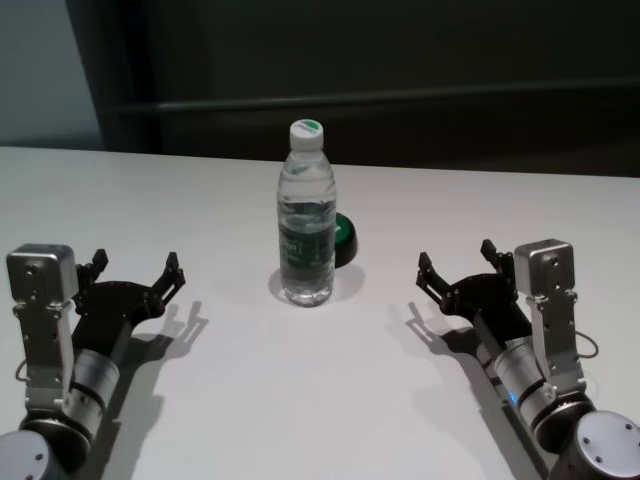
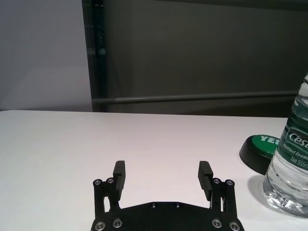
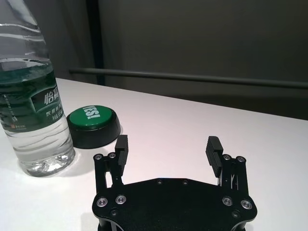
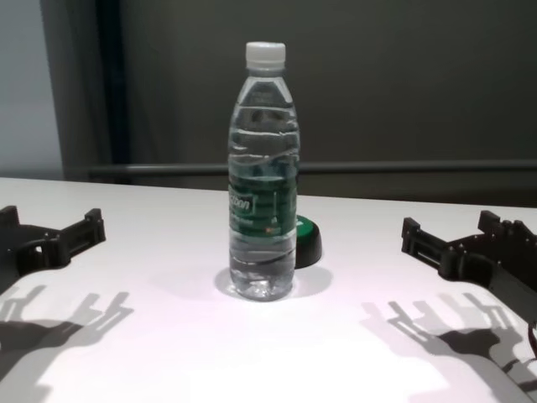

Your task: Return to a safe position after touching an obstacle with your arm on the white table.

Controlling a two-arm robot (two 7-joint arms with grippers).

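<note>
Bottle (image 1: pixel 306 215) upright at mid-table (image 1: pixel 320 420), cap up, long axis vertical; black puck (image 1: pixel 343 240) just behind, on its right. Left gripper (image 1: pixel 135 272) and right gripper (image 1: pixel 455 268) flanking, well apart from it, fingers spread, holding nothing.

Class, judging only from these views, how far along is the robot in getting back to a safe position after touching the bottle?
Looks done: the bottle stands upright on the white table, and neither arm touches it. In hand: nothing; the left gripper and right gripper are open and empty, low over the table on either side, well apart from it. Left: possibly nothing, though whether contact ever happened cannot be told.
</note>
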